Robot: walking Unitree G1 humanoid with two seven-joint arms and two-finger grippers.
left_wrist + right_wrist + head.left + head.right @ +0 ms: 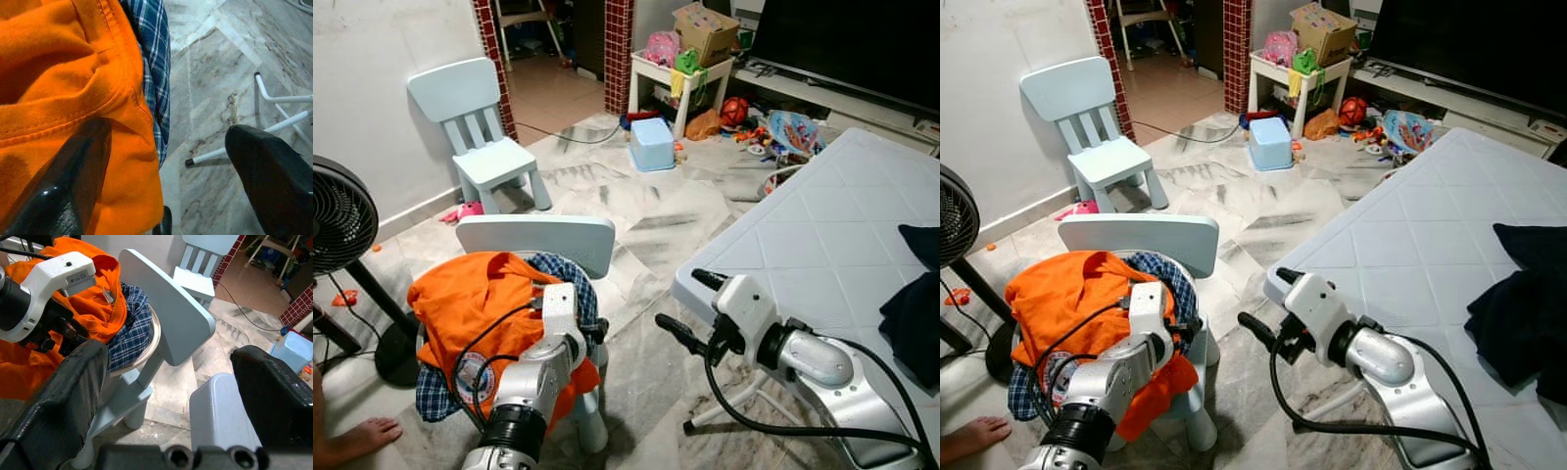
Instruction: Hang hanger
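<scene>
Left pincer [597,333] gapes over orange shirt [470,299] — right pincer [690,308] spread.

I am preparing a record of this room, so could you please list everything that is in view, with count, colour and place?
Orange shirt: 1, orange, piled on the near chair.
Checked cloth: 1, blue and white, under the orange shirt.
Near chair: 1, pale blue, before the robot.
Far chair: 1, pale blue, by the wall.
Table: 1, white, on the right.
Dark cloth: 1, navy, on the table.
Fan: 1, black, at the left.
Box: 1, pale blue, on the floor.
Bare foot: 1, a person's, lower left.
Left gripper: open, at the orange shirt's edge.
Right gripper: open, beside the table corner.
</scene>
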